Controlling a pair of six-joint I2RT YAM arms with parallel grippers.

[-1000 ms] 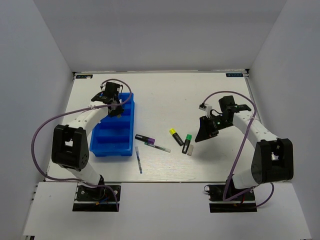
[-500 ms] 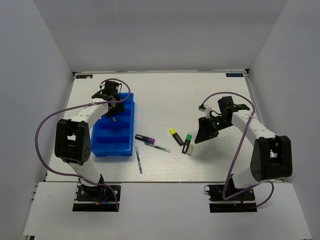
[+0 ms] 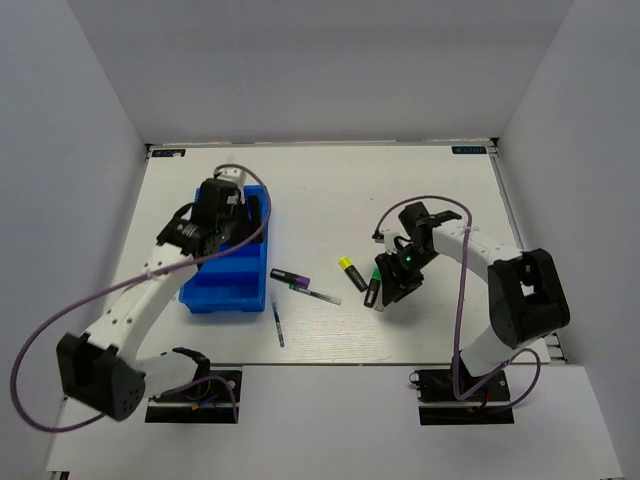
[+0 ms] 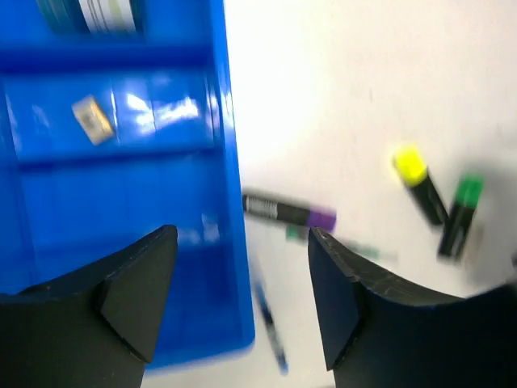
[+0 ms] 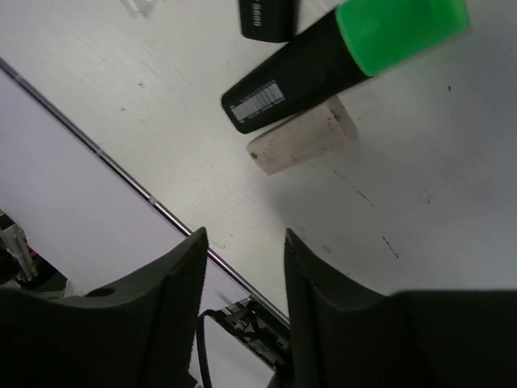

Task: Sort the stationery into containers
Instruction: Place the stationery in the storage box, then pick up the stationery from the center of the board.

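The blue tray (image 3: pixel 215 298) lies left of centre, and my left gripper (image 3: pixel 222 232) hovers over it, open and empty. In the left wrist view a small pale piece (image 4: pixel 91 120) lies in one compartment of the tray (image 4: pixel 229 153). Beyond its right wall lie the purple-tipped marker (image 4: pixel 287 213), a blue pen (image 4: pixel 271 335), and the yellow-capped (image 4: pixel 420 182) and green-capped highlighter (image 4: pixel 458 217). My right gripper (image 3: pixel 393 280) hangs low over the table, open and empty, just short of the green highlighter (image 5: pixel 339 56) and the pale eraser (image 5: pixel 303 137).
A thin pen (image 3: pixel 316 295) lies beside the purple marker (image 3: pixel 290 276), and the blue pen (image 3: pixel 277 320) lies nearer the front. The table's front edge with its metal strip (image 5: pixel 121 170) runs close under my right gripper. White walls enclose the table.
My left gripper has pulled back from the tray's far end to over its middle and opened. My right gripper has moved down to the green highlighter and eraser.
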